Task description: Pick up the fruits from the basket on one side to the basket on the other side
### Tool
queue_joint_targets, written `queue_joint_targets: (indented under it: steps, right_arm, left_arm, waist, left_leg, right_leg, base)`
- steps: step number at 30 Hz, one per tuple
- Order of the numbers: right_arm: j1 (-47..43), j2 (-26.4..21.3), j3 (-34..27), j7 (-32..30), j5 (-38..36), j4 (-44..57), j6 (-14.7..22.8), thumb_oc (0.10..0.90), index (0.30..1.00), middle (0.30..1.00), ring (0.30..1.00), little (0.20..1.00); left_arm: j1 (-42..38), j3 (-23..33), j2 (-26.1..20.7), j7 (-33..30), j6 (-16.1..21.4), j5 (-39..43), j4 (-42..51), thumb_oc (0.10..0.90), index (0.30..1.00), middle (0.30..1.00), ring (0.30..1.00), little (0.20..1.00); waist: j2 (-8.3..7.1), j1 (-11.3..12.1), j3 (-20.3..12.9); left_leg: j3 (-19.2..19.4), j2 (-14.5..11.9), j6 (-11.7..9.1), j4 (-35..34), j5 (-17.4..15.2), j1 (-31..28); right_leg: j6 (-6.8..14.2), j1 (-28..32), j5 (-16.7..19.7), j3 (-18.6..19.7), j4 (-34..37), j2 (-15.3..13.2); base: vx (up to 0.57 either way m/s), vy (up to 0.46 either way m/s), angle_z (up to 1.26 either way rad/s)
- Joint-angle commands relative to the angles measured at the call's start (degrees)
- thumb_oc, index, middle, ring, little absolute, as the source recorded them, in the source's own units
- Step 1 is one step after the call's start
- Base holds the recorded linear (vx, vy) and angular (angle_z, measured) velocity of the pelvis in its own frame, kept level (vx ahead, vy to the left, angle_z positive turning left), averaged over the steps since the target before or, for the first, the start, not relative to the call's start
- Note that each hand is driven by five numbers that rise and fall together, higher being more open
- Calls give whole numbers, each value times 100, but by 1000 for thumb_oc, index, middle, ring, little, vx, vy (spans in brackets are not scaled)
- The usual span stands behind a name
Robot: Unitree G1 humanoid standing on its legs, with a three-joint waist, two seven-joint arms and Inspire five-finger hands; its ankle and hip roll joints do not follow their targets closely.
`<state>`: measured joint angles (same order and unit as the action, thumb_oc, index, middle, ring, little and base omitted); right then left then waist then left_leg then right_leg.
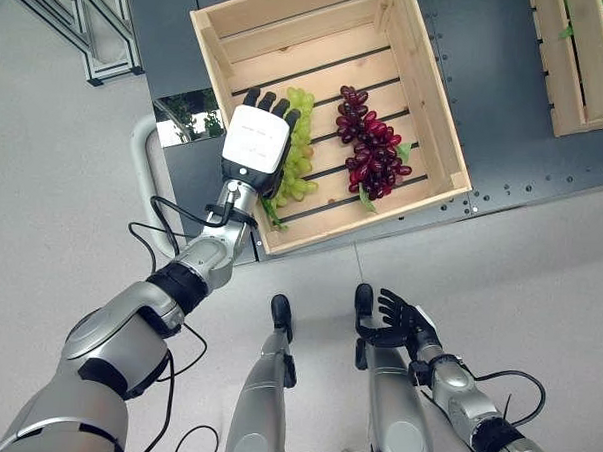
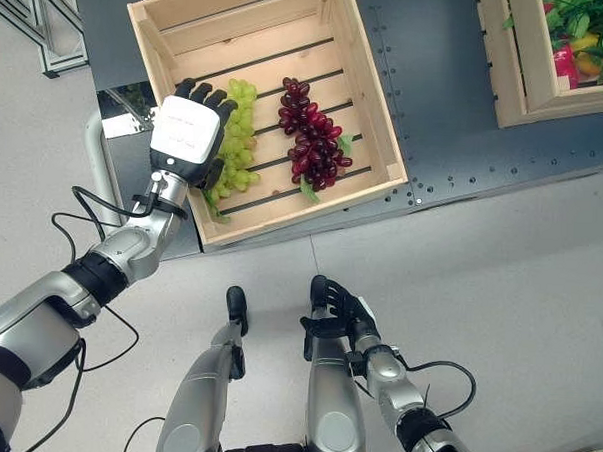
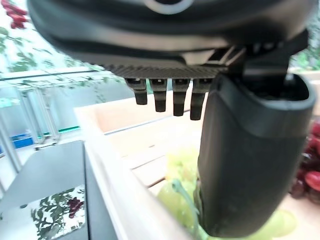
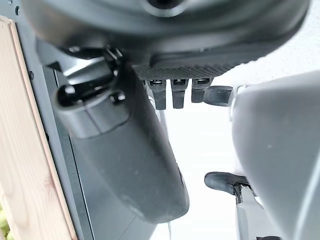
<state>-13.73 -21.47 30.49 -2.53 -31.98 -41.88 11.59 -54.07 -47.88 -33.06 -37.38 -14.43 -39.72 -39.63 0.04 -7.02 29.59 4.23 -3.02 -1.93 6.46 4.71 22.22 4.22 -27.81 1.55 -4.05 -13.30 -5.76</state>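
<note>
A pale wooden crate (image 1: 439,104) holds a bunch of green grapes (image 1: 300,158) on its left and a bunch of dark red grapes (image 1: 373,149) beside it. My left hand (image 1: 255,139) hovers over the green bunch with its fingers straight and open, covering part of it. In the left wrist view the thumb (image 3: 250,155) hangs just above the green grapes (image 3: 175,200), with nothing held. My right hand (image 1: 402,321) is low, away from the crate, its fingers relaxed and open. A second wooden crate (image 2: 517,65) at the upper right contains red and yellow fruit with leaves.
Both crates rest on a dark metal platform (image 1: 505,145) with a front edge just below the near crate. An aluminium frame (image 1: 100,37) stands at the upper left. A white rail (image 1: 141,179) curves beside the platform's left corner.
</note>
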Motion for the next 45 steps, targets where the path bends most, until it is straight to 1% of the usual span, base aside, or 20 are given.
queue_joint_targets:
  steps: [1, 5, 7, 13, 18, 19, 21, 24, 25, 28, 31, 33, 37, 39, 40, 41, 42, 44, 45]
  right_arm:
    - [139, 106, 122, -246, -125, 545, 108, 800, 900, 900, 900, 900]
    - [88, 122, 170, -258, -96, 545, 87, 800, 900, 900, 900, 900]
    - [56, 137, 171, -246, -82, 520, 87, 800, 900, 900, 900, 900]
    - [-10, 166, 219, -260, -118, 456, 125, 800, 900, 900, 900, 900]
    - [-17, 173, 229, -277, -98, 488, 107, 800, 900, 900, 900, 900]
    - [-39, 172, 242, -286, -97, 479, 105, 800, 900, 900, 900, 900]
    - [-69, 180, 242, -287, -100, 451, 108, 800, 900, 900, 900, 900]
    - [-165, 191, 264, -326, -124, 445, 67, 800, 900, 900, 900, 900]
    - [-170, 191, 265, -328, -125, 447, 65, 800, 900, 900, 900, 900]
    - [-212, 199, 267, -351, -117, 507, 23, 800, 900, 900, 900, 900]
    - [-211, 209, 259, -358, -97, 533, 18, 800, 900, 900, 900, 900]
    - [-223, 230, 262, -385, -103, 547, 28, 800, 900, 900, 900, 900]
    - [-280, 267, 317, -460, -149, 535, 66, 800, 900, 900, 900, 900]
    - [-322, 291, 340, -481, -162, 495, 80, 800, 900, 900, 900, 900]
    - [-326, 296, 341, -484, -158, 494, 79, 800, 900, 900, 900, 900]
    - [-339, 304, 351, -499, -152, 493, 71, 800, 900, 900, 900, 900]
    - [-335, 303, 351, -500, -145, 493, 76, 800, 900, 900, 900, 900]
    - [-306, 284, 340, -505, -131, 516, 81, 800, 900, 900, 900, 900]
    - [-299, 274, 330, -494, -135, 508, 94, 800, 900, 900, 900, 900]
  left_arm:
    - [-394, 522, -72, -564, 92, 110, -56, 800, 900, 900, 900, 900]
    - [-453, 469, 64, -595, 49, 282, -278, 800, 900, 900, 900, 900]
    - [-459, 499, 168, -585, -42, 364, -356, 800, 900, 900, 900, 900]
    - [-498, 458, 353, -509, 46, 515, -603, 800, 900, 900, 900, 900]
    - [-563, 349, 393, -190, 12, 524, -584, 800, 900, 900, 900, 900]
    - [-590, 276, 439, 29, -173, 521, -625, 800, 900, 900, 900, 900]
    - [-595, 229, 491, 207, -324, 561, -685, 800, 900, 900, 900, 900]
    - [-642, 145, 649, 719, -742, 802, -945, 800, 900, 900, 900, 900]
    - [-647, 139, 664, 747, -754, 807, -970, 800, 900, 900, 900, 900]
    - [-679, 142, 786, 1030, -1079, 1027, -1143, 800, 900, 900, 900, 900]
    - [-682, 195, 895, 1119, -1325, 1171, -1293, 800, 900, 900, 900, 900]
    - [-710, 235, 955, 1137, -1400, 1205, -1396, 800, 900, 900, 900, 900]
    - [-775, 226, 1089, 1162, -1375, 1370, -1595, 800, 900, 900, 900, 900]
    - [-796, 210, 1124, 1163, -1189, 1438, -1631, 800, 900, 900, 900, 900]
    - [-801, 209, 1126, 1165, -1159, 1446, -1634, 800, 900, 900, 900, 900]
    - [-825, 191, 1123, 1194, -1036, 1431, -1628, 800, 900, 900, 900, 900]
    - [-834, 182, 1120, 1222, -1013, 1427, -1616, 800, 900, 900, 900, 900]
    - [-842, 140, 1095, 1365, -838, 1400, -1511, 800, 900, 900, 900, 900]
    - [-854, 122, 1082, 1436, -813, 1334, -1482, 800, 900, 900, 900, 900]
  waist:
    - [-259, -7, 20]
    - [-265, -48, 20]
    - [-267, -67, 20]
    - [-293, -91, 20]
    - [-291, -121, 20]
    - [-290, -138, 20]
    - [-286, -150, 20]
    - [-294, -186, 20]
    - [-295, -189, 20]
    - [-324, -226, 20]
    - [-337, -244, 20]
    - [-360, -254, 20]
    - [-390, -264, 20]
    - [-394, -261, 20]
    - [-395, -261, 20]
    - [-396, -257, 20]
    - [-396, -258, 20]
    - [-385, -254, 20]
    - [-381, -253, 20]
  left_leg:
    - [-239, 10, -33, 719, -140, 455]
    - [-211, 8, -29, 732, -134, 500]
    - [-204, 8, -27, 740, -128, 518]
    - [-189, 7, -22, 756, -114, 579]
    - [-155, 12, -6, 735, -114, 593]
    - [-148, 9, -11, 749, -109, 632]
    - [-143, 10, -12, 746, -99, 652]
    - [-114, 18, 0, 743, -76, 731]
    - [-112, 18, 1, 746, -75, 740]
    - [-76, 21, 10, 739, -62, 811]
    - [-78, 21, 11, 722, -40, 865]
    - [-64, 19, 25, 674, -23, 888]
    - [-62, 26, 20, 654, -7, 931]
    - [-66, 27, 21, 673, -9, 950]
    - [-67, 27, 20, 676, -9, 954]
    - [-60, 22, 21, 660, -4, 943]
    - [-59, 21, 21, 656, -4, 943]
    - [-59, 21, 27, 648, -7, 926]
    - [-61, 22, 30, 649, -12, 921]
  right_leg:
    - [-170, 332, -6, 155, 37, 155]
    - [-173, 267, 7, 191, 22, 172]
    - [-177, 238, 5, 207, -1, 186]
    - [-176, 178, 35, 208, -2, 177]
    - [-171, 126, 49, 224, -11, 189]
    - [-169, 86, 63, 232, -14, 192]
    - [-167, 64, 74, 238, -14, 194]
    - [-157, -13, 117, 256, 14, 185]
    - [-157, -22, 119, 256, 13, 184]
    - [-143, -108, 154, 280, 26, 193]
    - [-132, -173, 181, 290, 33, 193]
    - [-128, -215, 203, 296, 57, 199]
    - [-125, -271, 229, 294, 75, 215]
    - [-125, -289, 231, 286, 60, 214]
    - [-124, -291, 232, 287, 59, 214]
    - [-123, -281, 234, 282, 66, 213]
    - [-124, -281, 235, 285, 69, 213]
    - [-118, -267, 240, 276, 74, 207]
    - [-119, -261, 240, 272, 75, 205]
  base:
    - [0, 0, 0]
    - [0, 0, 0]
    - [0, 0, 0]
    - [0, 0, 0]
    - [0, 0, 0]
    - [0, 0, 0]
    - [0, 0, 0]
    - [0, 0, 0]
    - [0, 0, 0]
    - [0, 4, 1]
    - [0, 2, 2]
    - [-8, -4, -3]
    - [-8, -6, 2]
    - [0, 0, 0]
    - [0, 0, 0]
    - [0, 0, 0]
    - [0, 0, 0]
    - [0, 0, 0]
    - [0, 0, 0]
